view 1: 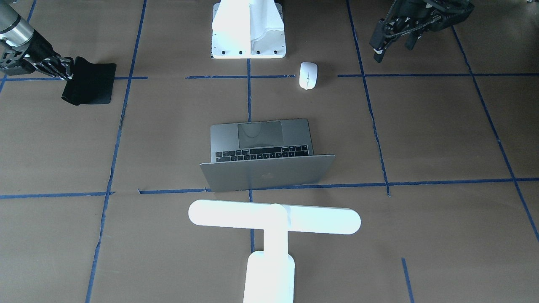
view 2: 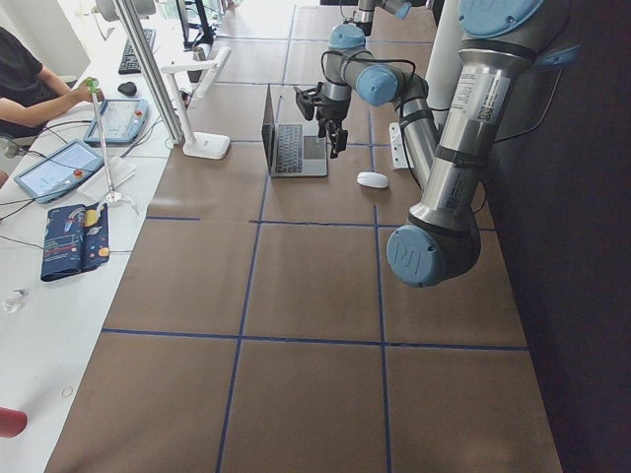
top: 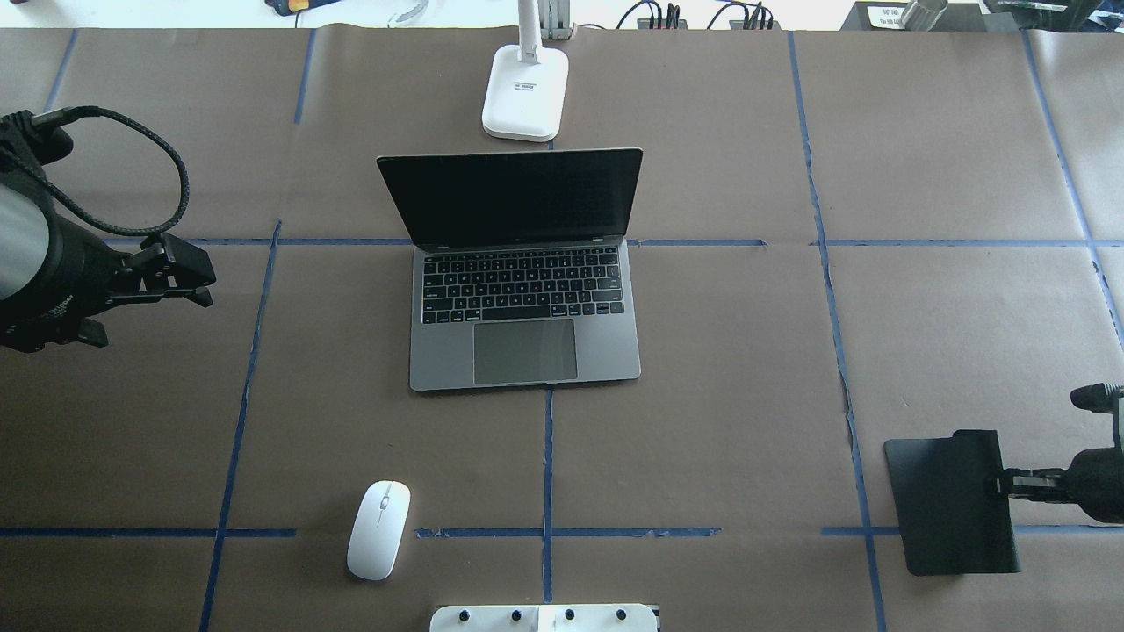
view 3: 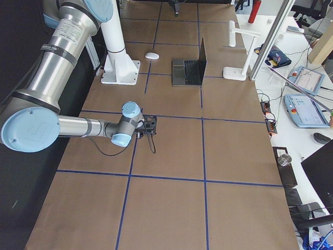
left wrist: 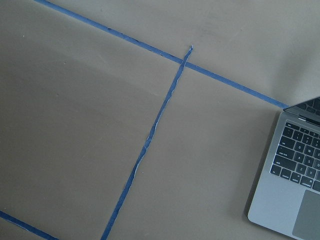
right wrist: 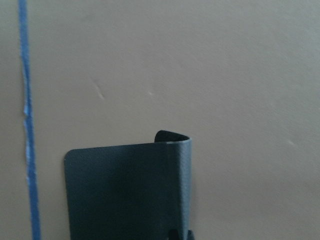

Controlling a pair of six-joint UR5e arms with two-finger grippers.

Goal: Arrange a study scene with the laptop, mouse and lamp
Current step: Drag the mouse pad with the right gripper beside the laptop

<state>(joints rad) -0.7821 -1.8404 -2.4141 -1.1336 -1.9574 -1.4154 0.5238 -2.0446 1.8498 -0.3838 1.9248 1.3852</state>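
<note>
The table [top: 746, 395] is covered in brown paper and divided by blue tape lines. There is open surface on both sides of the laptop [top: 527, 351].

The laptop stands open, well to the right of the left gripper's fingers and far left of, and beyond, the right gripper's fingers. Its long axis runs across the table. The keyboard faces the robot and the lid leans toward the far edge.

The lamp [view 1: 273, 219] stands just behind the lid, with its bar parallel to the hinge. The overhead view cuts off the bar, and the front view overexposes it.

The black mouse pad [top: 948, 505] lies well right of the laptop. The right gripper [top: 1001, 483] pinches the pad's right edge, and this edge curls upward. The right wrist view cuts off the fingertips at its bottom edge.

The mouse [top: 378, 529] lies on bare paper, on the robot's side of the left gripper's fingers and to their right, far left of the right gripper's. Its long axis runs near to far, tilted slightly. It lies near the white pedestal [view 1: 248, 29].

The left gripper [view 1: 393, 48] hangs above the table with its fingers spread and empty. The left wrist view shows only paper and one laptop corner.
</note>
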